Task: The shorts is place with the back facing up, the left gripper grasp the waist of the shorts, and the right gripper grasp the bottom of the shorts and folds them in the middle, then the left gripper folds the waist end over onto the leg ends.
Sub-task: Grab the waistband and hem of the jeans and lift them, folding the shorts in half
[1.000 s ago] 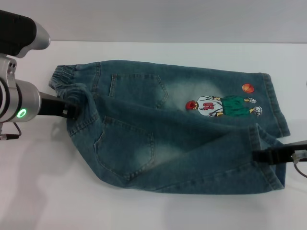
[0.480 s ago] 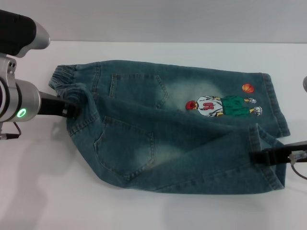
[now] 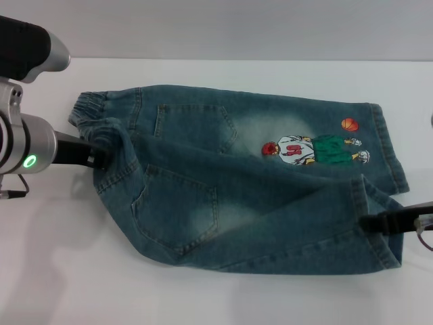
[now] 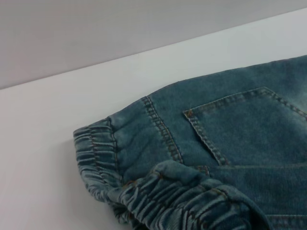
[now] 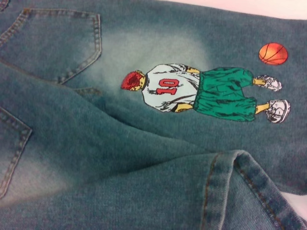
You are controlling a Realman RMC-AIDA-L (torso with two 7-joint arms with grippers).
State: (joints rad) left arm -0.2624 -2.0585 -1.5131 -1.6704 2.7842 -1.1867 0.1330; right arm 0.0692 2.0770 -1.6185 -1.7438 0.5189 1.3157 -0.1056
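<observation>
The faded blue denim shorts (image 3: 257, 183) lie back up on the white table, waist to the left and leg ends to the right. My left gripper (image 3: 100, 154) is shut on the waist of the shorts (image 3: 108, 132), and the ruffled band (image 4: 182, 201) bunches up around it. My right gripper (image 3: 369, 222) is part open by the bottom of the shorts (image 3: 362, 193) at the near leg's hem (image 5: 249, 182), which is raised and creased. The near half is drawn partly toward the far half. The cartoon print (image 3: 314, 149) shows on the far leg.
The white table (image 3: 223, 298) extends in front of the shorts and to their left. Its back edge (image 3: 237, 59) meets a grey wall just behind the far waist corner (image 3: 86, 105). Two patch pockets (image 3: 193, 125) face up.
My right gripper has shifted slightly to the right along the near hem. The left gripper and the shorts have hardly moved.
</observation>
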